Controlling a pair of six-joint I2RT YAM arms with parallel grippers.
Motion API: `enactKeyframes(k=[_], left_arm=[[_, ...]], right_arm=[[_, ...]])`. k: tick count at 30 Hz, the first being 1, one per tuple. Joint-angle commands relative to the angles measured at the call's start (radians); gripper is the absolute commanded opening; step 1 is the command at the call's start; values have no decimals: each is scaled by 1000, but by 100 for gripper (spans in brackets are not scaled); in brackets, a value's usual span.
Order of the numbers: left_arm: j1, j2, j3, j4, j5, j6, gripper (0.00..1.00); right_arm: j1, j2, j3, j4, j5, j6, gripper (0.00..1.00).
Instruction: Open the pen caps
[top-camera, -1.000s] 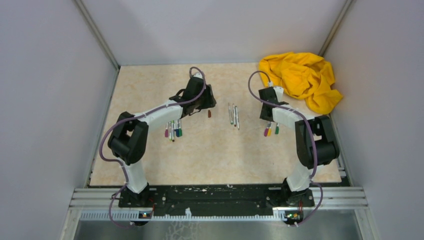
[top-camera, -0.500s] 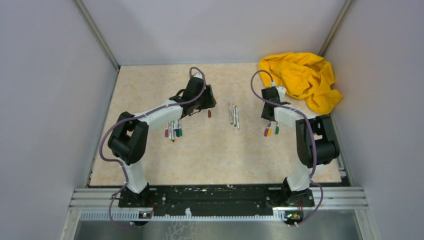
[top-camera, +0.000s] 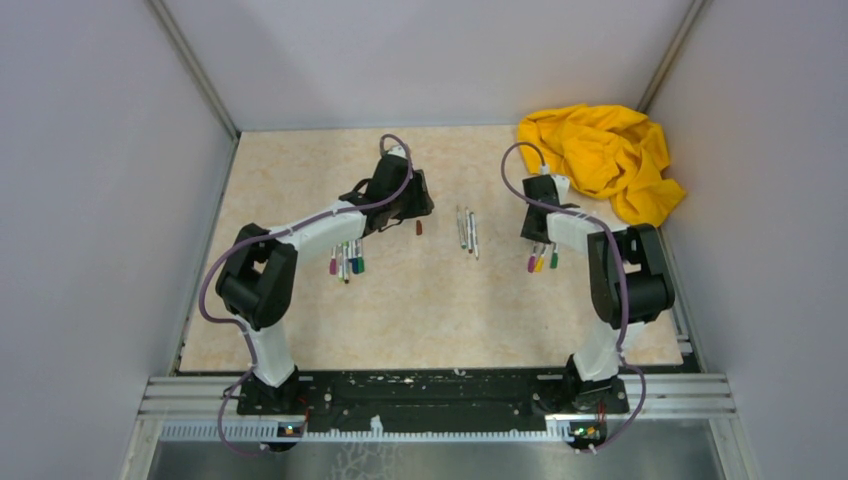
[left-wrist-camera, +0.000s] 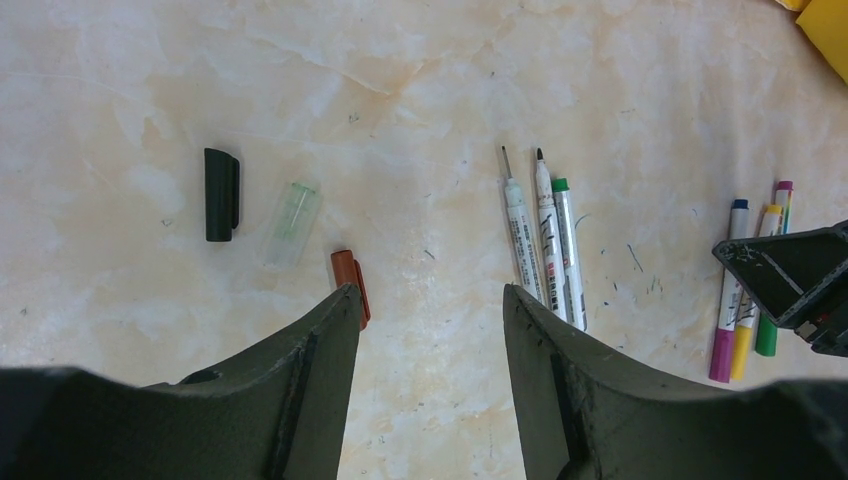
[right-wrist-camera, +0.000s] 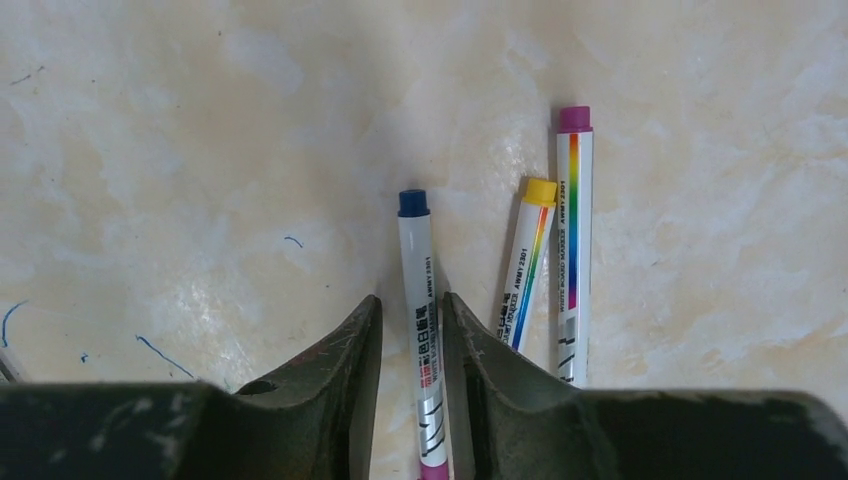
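My right gripper (right-wrist-camera: 411, 300) is open but narrow, its fingers straddling a white pen (right-wrist-camera: 420, 290) with a blue tail and a purple cap (right-wrist-camera: 436, 468). A thin gap shows on the pen's left side. Two more capped pens (right-wrist-camera: 560, 250) lie just right of it. My left gripper (left-wrist-camera: 428, 292) is open over bare table with nothing in it. Ahead of it lie a loose black cap (left-wrist-camera: 221, 195), a clear cap (left-wrist-camera: 292, 210) and a red-brown cap (left-wrist-camera: 350, 282). Three uncapped pens (left-wrist-camera: 545, 245) lie side by side. Several capped pens (top-camera: 346, 260) rest beside the left arm.
A crumpled yellow cloth (top-camera: 602, 160) fills the far right corner. Grey walls enclose the marbled table (top-camera: 300, 180) on three sides. In the left wrist view, the right gripper's black body (left-wrist-camera: 795, 280) hangs over the right-hand pens.
The right arm's elbow has shifted slightly left and its fingers have narrowed a little around the pen. The left arm has not moved.
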Motion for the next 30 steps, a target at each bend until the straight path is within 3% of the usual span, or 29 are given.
enactKeyframes(k=[1,4,11,20,30], left_arm=[[-7,-26,-11,23,5,11,61],[-7,-31,-12,22,3,13,61],[-8,-48,-29,38,14,20,65],[-7,-72,-168,326,322,26,66],[-8,-41,-261,534,479,-92,66]], right_arm=[[-12,39,27,-34,-32,5,25],[-14,42,27,-41,-44,-2,0],[-10,-52,-4,32,-151,-27,0],[28,-183,12,166,-407,42,0],[157,-166,41,308,-406,126,0]])
